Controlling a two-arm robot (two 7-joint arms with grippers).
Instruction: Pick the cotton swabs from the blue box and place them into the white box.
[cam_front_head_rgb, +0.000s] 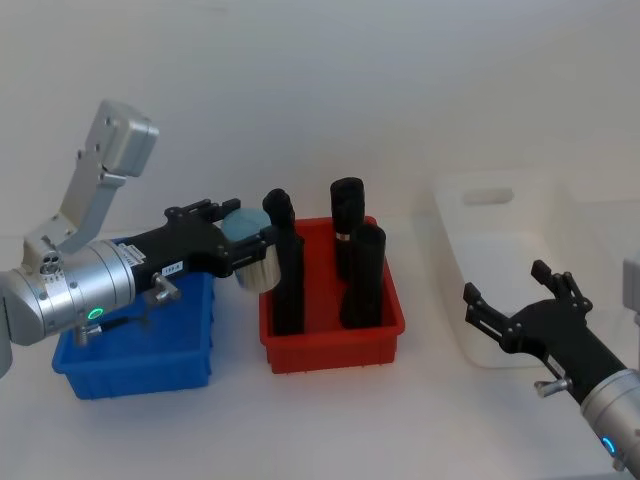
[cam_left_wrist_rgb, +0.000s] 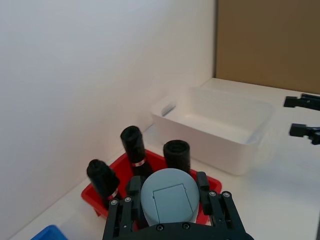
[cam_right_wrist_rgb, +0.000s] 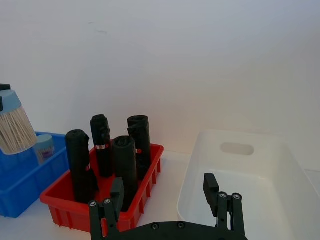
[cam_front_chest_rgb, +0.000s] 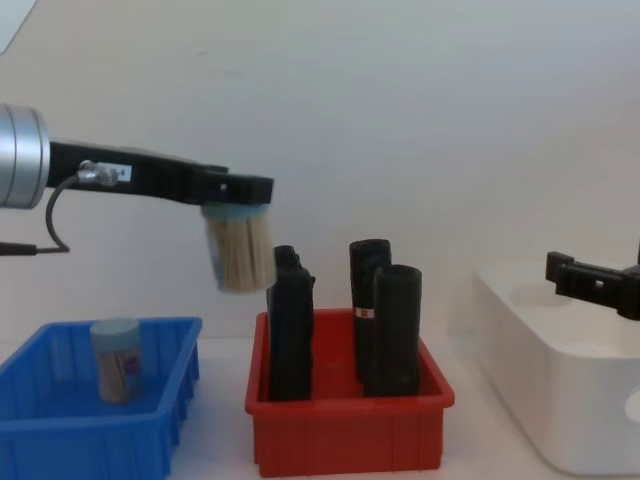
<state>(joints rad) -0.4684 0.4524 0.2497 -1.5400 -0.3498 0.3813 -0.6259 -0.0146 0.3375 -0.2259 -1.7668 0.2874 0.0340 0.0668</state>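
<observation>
My left gripper (cam_front_head_rgb: 246, 237) is shut on a clear jar of cotton swabs (cam_front_head_rgb: 254, 265) by its pale blue lid (cam_left_wrist_rgb: 167, 200). The jar (cam_front_chest_rgb: 241, 252) hangs slightly tilted in the air, above the gap between the blue box (cam_front_head_rgb: 140, 365) and the red bin's left edge. A second jar of cotton swabs (cam_front_chest_rgb: 115, 360) stands upright inside the blue box (cam_front_chest_rgb: 60, 430). The white box (cam_front_head_rgb: 450, 250) lies at the right with nothing visible in it. My right gripper (cam_front_head_rgb: 505, 282) hovers open and holding nothing at that box's near side.
A red bin (cam_front_head_rgb: 330, 345) holding four tall black rolls (cam_front_head_rgb: 348, 215) stands between the blue and white boxes, its rolls reaching nearly as high as the held jar. A white wall runs close behind all the boxes.
</observation>
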